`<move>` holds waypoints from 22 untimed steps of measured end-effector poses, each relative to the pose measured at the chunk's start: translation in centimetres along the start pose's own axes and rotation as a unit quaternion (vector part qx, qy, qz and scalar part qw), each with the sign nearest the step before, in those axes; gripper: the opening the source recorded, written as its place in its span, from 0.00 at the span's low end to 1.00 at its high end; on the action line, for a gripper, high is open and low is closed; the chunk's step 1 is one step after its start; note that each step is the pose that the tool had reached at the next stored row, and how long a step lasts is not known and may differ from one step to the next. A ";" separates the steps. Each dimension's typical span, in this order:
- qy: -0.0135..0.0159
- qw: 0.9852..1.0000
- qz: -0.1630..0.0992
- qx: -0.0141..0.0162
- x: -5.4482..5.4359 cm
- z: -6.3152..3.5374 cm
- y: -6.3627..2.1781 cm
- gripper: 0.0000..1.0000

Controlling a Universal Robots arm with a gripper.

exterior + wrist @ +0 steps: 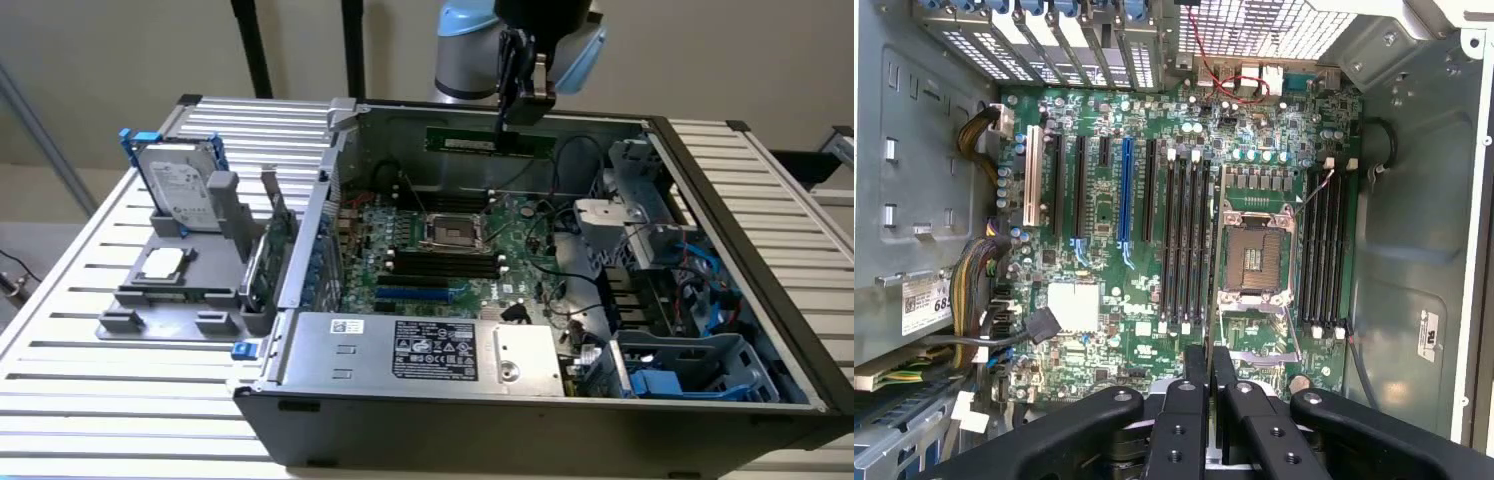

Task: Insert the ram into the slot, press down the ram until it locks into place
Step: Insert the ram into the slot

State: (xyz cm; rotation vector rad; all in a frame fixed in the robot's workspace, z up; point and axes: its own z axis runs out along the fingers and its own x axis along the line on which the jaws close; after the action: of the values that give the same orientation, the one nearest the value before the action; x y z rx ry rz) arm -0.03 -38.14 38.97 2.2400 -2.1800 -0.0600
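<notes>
**Exterior view.**
- Item: gripper, hanging from the arm over the open computer case, at the wall on the arm's side.
- State: clenched on the ram, gripping its upper long edge.
- Ram: lies level and lengthwise along that wall, above the motherboard and well apart from it. It touches nothing else.
- Slot: one of a bank of parallel black slots just beside the CPU socket, mid-board. None holds a stick.

**Wrist view.**
- Item: the two black fingers pressed together on a thin edge, judged to be the ram seen end-on.
- Below: the bank of four slots beside the socket, a second bank of four on the socket's other side, and the blue slot further off.
- The pale end latches are too small to tell whether they stand open.
- The held edge runs roughly parallel to the slots, about in line with the one nearest the socket. Which slot is meant cannot be told.

**Handling note (judgement).**
- The step in hand is the carry and alignment.
- Keep the stick parallel to the slot and centred between the latches, with the notch matched.
- Lower it straight and level.
- Press evenly so that neither end tilts or seats alone.
</notes>
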 end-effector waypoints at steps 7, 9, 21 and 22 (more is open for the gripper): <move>0.000 1.000 0.000 0.000 0.1 0.59 0.44 0.13; 0.000 1.000 0.000 0.000 0.2 0.96 0.54 0.13; 0.000 1.000 -0.008 0.000 0.7 3.21 2.21 0.13; 0.000 1.000 -0.009 0.000 0.7 3.39 2.35 0.13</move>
State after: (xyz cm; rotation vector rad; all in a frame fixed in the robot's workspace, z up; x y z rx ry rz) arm -2.49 -38.82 35.66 2.2583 -2.1605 -0.0601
